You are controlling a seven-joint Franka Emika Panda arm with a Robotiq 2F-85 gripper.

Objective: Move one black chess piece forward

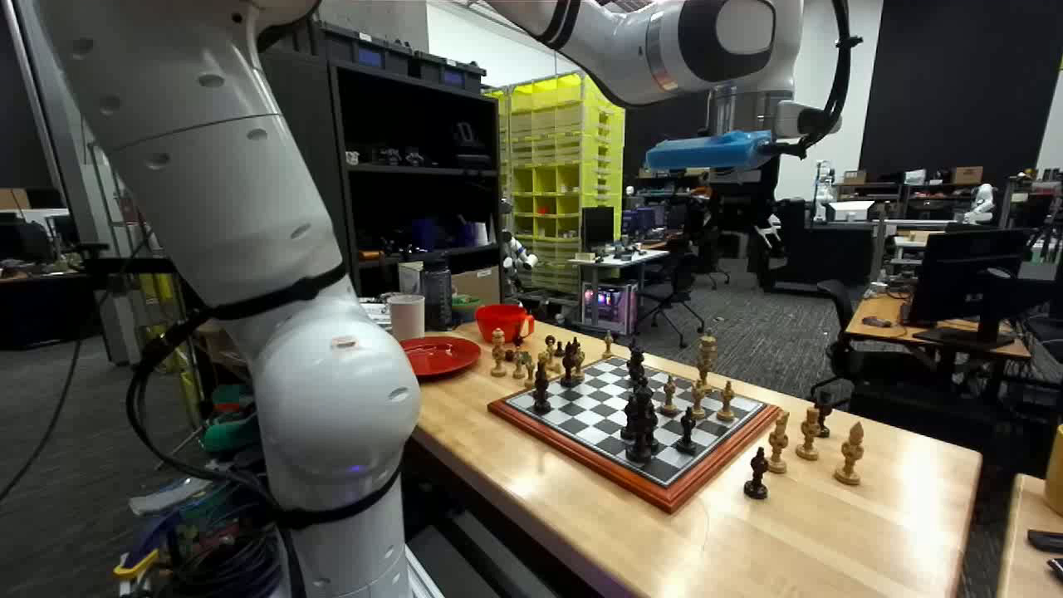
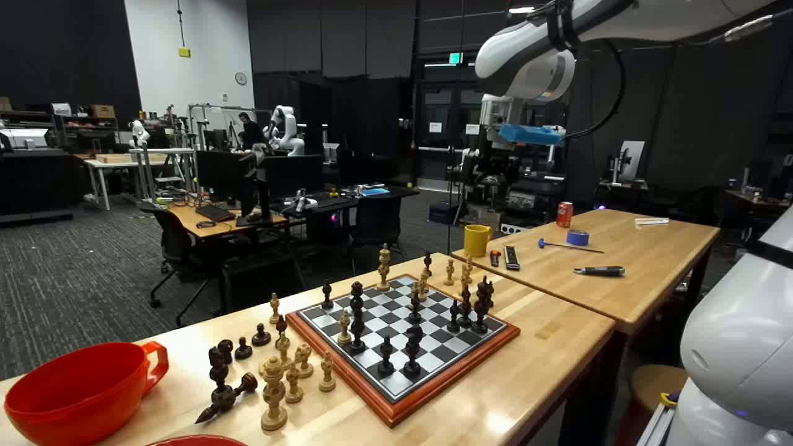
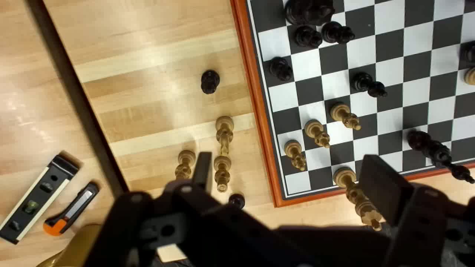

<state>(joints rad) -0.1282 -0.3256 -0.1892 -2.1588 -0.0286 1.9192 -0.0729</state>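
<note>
The chessboard with a red-brown rim (image 1: 581, 459) (image 2: 458, 379) (image 3: 256, 92) lies on the wooden table. Several dark pieces stand on it. In the wrist view a small black piece (image 3: 281, 68) is near the board's left edge, and another black piece (image 3: 368, 84) stands further in. A tall black piece (image 3: 434, 150) is at the right. Light pieces stand among them, including a tall light piece (image 3: 358, 196) beside my right finger. My gripper (image 3: 292, 176) is open and empty, high above the board. In the exterior views its fingers blend into the dark background.
Loose pieces stand on the table on two sides of the board, including a black one (image 3: 210, 81). A red bowl (image 1: 502, 322) (image 2: 80, 390) and red plate (image 1: 440, 355) are at one end. A second table holds a yellow mug (image 2: 477, 240), a level (image 3: 37, 200) and a box cutter (image 3: 72, 209).
</note>
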